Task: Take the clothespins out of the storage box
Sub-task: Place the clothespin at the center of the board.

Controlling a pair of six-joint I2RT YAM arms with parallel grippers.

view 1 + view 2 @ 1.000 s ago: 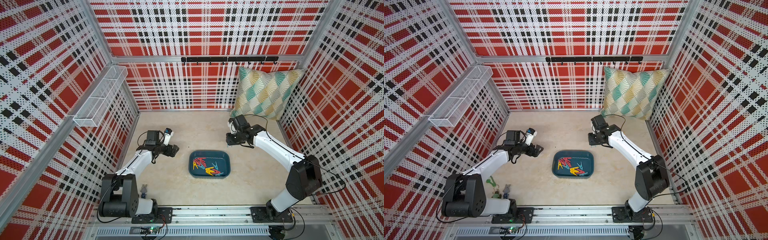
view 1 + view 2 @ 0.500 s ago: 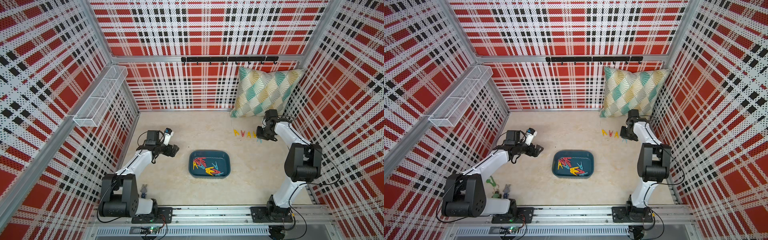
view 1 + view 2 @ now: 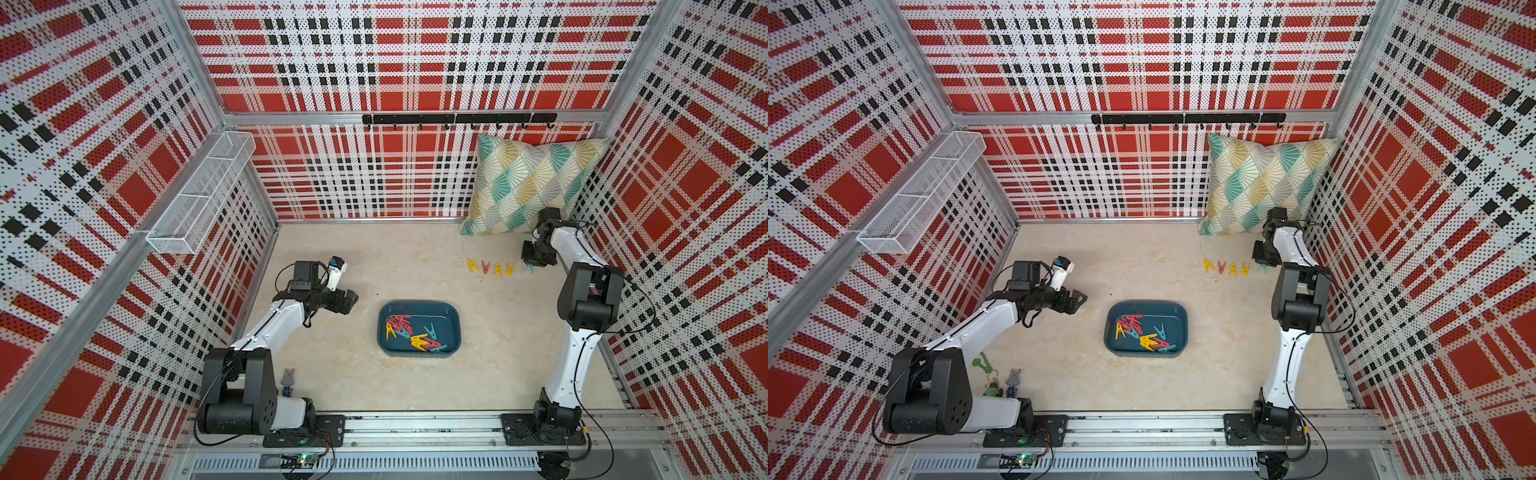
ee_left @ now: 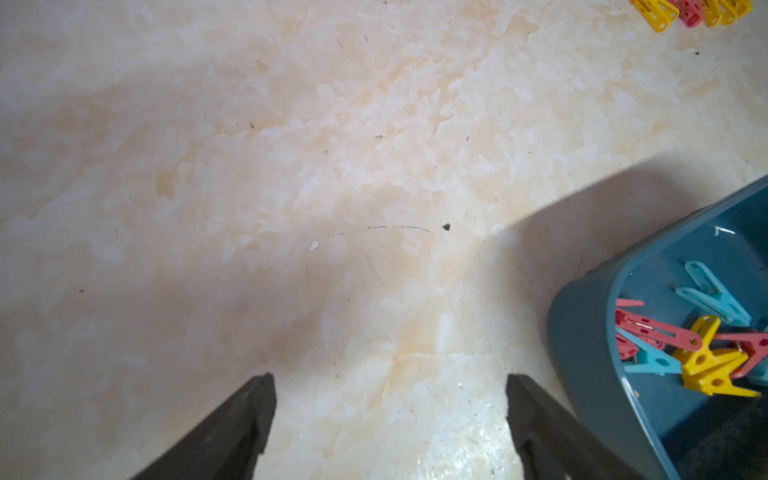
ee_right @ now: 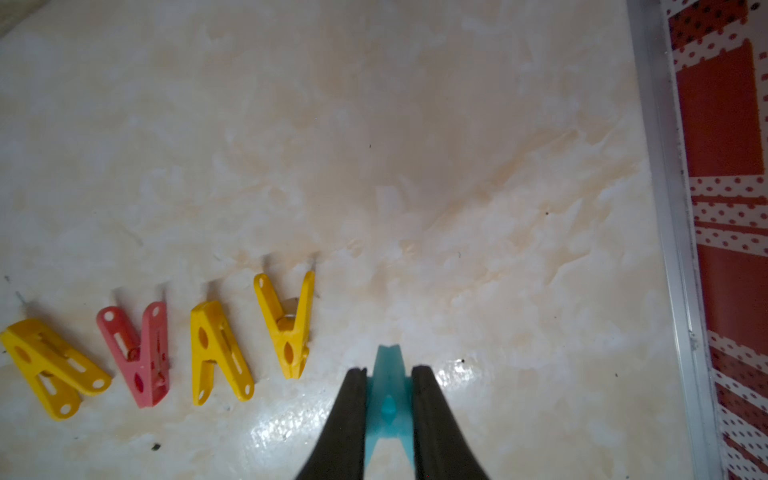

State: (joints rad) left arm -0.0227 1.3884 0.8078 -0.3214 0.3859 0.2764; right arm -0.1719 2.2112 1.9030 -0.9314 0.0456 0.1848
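Observation:
The dark teal storage box [image 3: 416,304] [image 3: 1145,304] sits mid-table with several yellow, red and light blue clothespins [image 3: 409,331] heaped inside. A row of three yellow clothespins and one red clothespin [image 3: 492,268] [image 5: 145,353] lies on the table at the back right. My right gripper [image 3: 531,265] [image 5: 388,370] is shut on a light blue clothespin [image 5: 386,356] at the right end of that row, low over the table. My left gripper [image 3: 348,301] [image 4: 388,380] hangs open and empty left of the box [image 4: 582,353].
A patterned cushion [image 3: 532,183] leans in the back right corner, just behind the right arm. A white wire basket [image 3: 199,195] hangs on the left wall and a black hook rail [image 3: 457,119] on the back wall. Small toys [image 3: 1000,382] lie by the left arm's base.
One second ago the right gripper was over the table behind the box. It has swung to the back right, to the end of the row. The left arm has not moved.

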